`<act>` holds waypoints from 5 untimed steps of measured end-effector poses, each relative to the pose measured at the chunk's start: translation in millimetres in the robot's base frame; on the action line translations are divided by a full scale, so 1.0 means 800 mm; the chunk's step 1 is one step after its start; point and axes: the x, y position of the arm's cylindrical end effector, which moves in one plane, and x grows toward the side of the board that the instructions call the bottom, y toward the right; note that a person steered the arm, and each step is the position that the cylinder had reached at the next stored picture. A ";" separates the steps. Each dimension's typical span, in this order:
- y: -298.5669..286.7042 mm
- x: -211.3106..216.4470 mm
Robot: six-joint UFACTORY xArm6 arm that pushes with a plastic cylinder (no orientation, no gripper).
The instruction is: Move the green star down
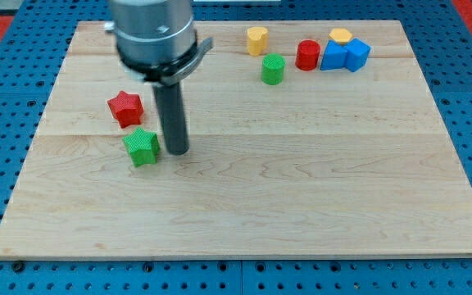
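The green star (142,147) lies on the wooden board (301,188) at the view's left, just below a red star (125,107). My tip (176,152) stands right beside the green star on its right side, touching or nearly touching it. The rod rises from there to the arm's grey body at the view's top.
Near the view's top lie a yellow block (256,39), a green cylinder (273,69), a red cylinder (307,55), a small yellow block (340,35) and two blue blocks (344,56) side by side. Blue pegboard surrounds the board.
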 end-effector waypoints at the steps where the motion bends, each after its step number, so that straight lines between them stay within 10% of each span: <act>1: -0.101 0.008; 5: -0.086 -0.004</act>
